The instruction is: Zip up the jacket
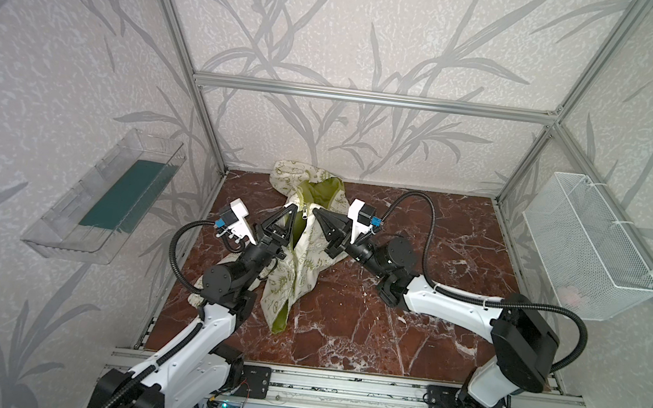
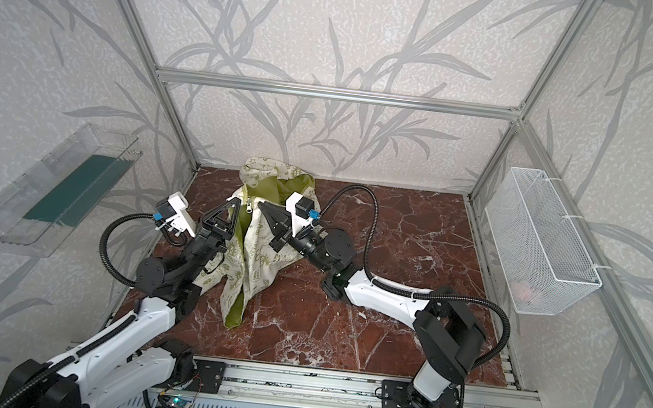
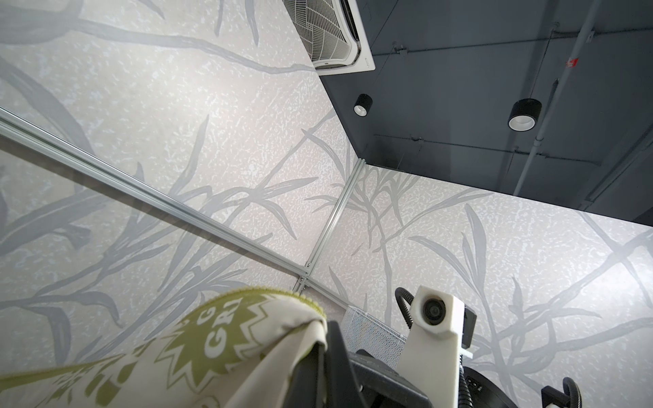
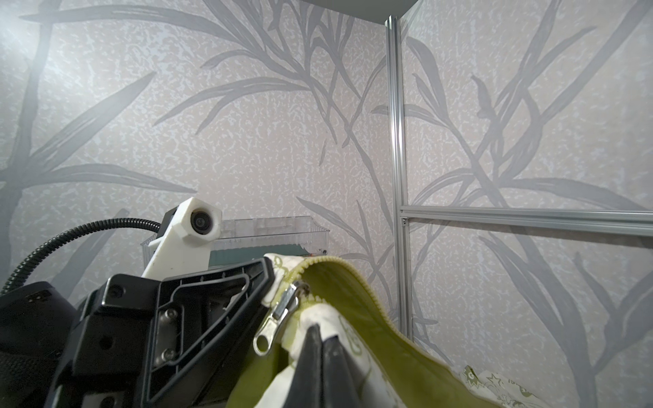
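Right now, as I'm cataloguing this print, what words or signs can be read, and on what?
"G" above "GR", rest folded away: white letters in a green star on the jacket.
Other jacket print: too blurred or small to read.
The red sign overhead: too small to read.

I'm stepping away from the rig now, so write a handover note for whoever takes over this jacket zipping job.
Grippers: left gripper shut, pinching the jacket edge beside the zipper pull; right gripper shut on the fabric across from it.
Position: top of the jacket lifted between them, hem on the table.
Done: zipper not closed yet; front still gapes below the pull.
To do: close the open front; neither gripper holds the pull.
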`<action>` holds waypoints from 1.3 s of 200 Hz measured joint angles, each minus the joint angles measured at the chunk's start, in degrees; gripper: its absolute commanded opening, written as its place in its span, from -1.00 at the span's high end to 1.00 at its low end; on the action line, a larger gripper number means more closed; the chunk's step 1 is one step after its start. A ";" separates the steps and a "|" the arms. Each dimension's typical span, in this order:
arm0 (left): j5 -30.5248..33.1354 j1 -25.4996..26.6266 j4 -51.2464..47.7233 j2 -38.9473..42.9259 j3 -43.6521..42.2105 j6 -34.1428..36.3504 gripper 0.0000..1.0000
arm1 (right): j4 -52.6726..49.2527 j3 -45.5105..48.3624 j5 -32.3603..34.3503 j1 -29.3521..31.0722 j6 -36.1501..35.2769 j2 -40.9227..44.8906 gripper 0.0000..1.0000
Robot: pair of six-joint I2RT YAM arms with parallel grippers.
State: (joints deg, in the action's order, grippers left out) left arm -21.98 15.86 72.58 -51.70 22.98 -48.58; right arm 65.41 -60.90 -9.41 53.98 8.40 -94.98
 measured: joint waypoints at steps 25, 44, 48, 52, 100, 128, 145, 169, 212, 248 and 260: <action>0.31 0.15 -0.24 0.20 0.00 0.44 1.00 | 1.33 0.00 0.79 0.35 0.79 0.00 1.00; 0.31 0.24 -0.37 0.26 0.00 0.87 1.00 | 2.36 0.00 1.01 0.59 2.19 0.00 1.00; 0.31 0.26 -0.39 0.26 0.00 1.03 1.00 | 2.54 0.00 1.01 0.63 2.47 -0.04 1.00; 0.33 0.28 -0.44 0.26 0.00 1.14 1.00 | 2.71 0.00 1.03 0.70 2.82 -0.09 1.00; 0.46 0.28 -0.76 0.26 0.02 2.99 1.00 | 5.42 0.02 2.69 0.92 7.65 -1.77 1.00; -0.02 0.59 -0.96 0.26 0.04 3.63 1.00 | 7.43 -0.04 4.85 1.16 9.07 -2.99 1.00; -0.61 0.61 -1.18 0.35 0.04 4.37 1.00 | 8.44 -1.75 6.01 1.20 9.86 -5.01 1.00; -0.61 0.98 -2.40 1.07 0.04 6.12 1.00 | 8.50 -4.42 6.99 1.20 10.51 -7.10 1.00; -0.55 1.05 -6.73 3.39 0.15 9.70 1.00 | 8.55 -4.39 7.58 1.31 12.07 -7.30 1.00; -2.45 1.44 -11.96 1.68 2.23 11.76 1.00 | 8.52 1.77 10.58 1.14 12.39 -3.65 1.00; -4.37 2.16 -14.29 -0.68 4.42 12.46 1.00 | 8.39 6.23 12.26 1.09 11.82 -0.15 1.00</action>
State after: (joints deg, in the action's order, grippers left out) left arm -26.35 18.02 58.28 -52.38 27.40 -36.12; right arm 73.80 -54.68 2.85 55.07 20.23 -95.13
